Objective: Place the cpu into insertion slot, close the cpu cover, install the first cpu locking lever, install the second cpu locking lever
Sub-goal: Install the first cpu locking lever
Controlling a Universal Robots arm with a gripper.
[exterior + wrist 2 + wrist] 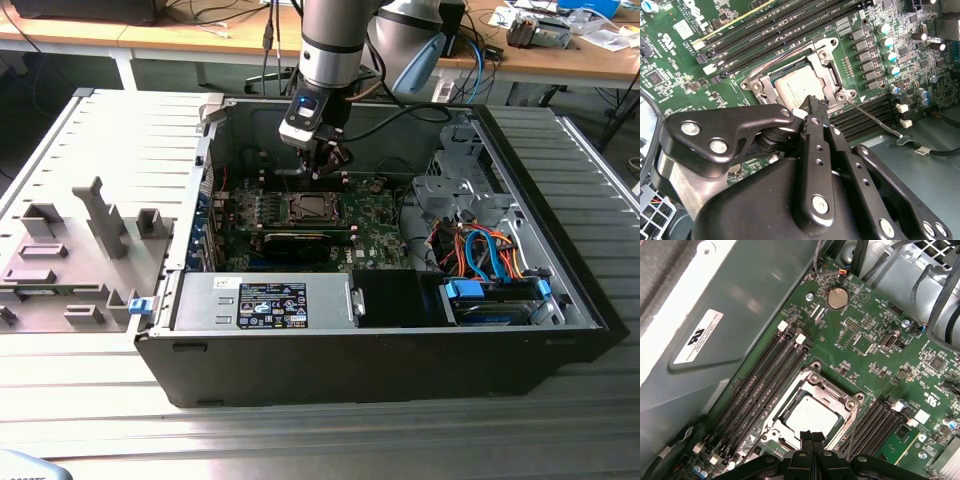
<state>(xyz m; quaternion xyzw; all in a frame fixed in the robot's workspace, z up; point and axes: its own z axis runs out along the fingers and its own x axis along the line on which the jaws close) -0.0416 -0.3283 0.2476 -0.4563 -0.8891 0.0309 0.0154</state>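
Note:
The cpu (789,91) lies flat in the insertion slot (756,86), its dull silver face showing through the square window of the cpu cover (831,70), which lies down over it. In the first wrist view the cpu (809,416) sits framed by the cover (839,396). My gripper (813,103) is shut with nothing between its fingers, its tip just above the socket's edge. In the first wrist view the gripper (812,436) hangs over the chip's rim. A thin metal locking lever (875,118) sticks out from the socket's corner across the black slots. In the exterior view the gripper (322,168) hovers above the socket (312,208).
The green board lies inside an open black computer case (400,360). Long black memory slots (765,385) flank the socket. A drive cage with orange and blue cables (480,250) stands at the exterior view's right, a grey fixture tray (70,250) outside the case at its left.

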